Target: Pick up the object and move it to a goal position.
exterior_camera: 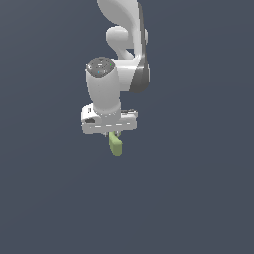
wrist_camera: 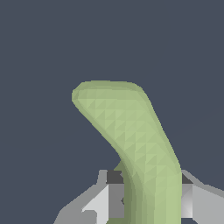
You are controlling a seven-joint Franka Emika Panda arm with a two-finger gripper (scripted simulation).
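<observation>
So the big white Panda arm [exterior_camera: 119,59] comes in from the top of the exterior view, wrist pointing straight down, which makes sense for carrying something in a top-down grab. Under it sits the gripper [exterior_camera: 114,133], and it's clamped on the object [exterior_camera: 115,144], that little yellow-green bent block. The block hangs out below the hand, narrower than the hand itself, with nothing touching its free end. In the wrist view the object [wrist_camera: 131,140] rises from between the fingers [wrist_camera: 114,199], pinched near one end so the bent part sticks out. No goal marker shows anywhere, so I can't say how close it is.
</observation>
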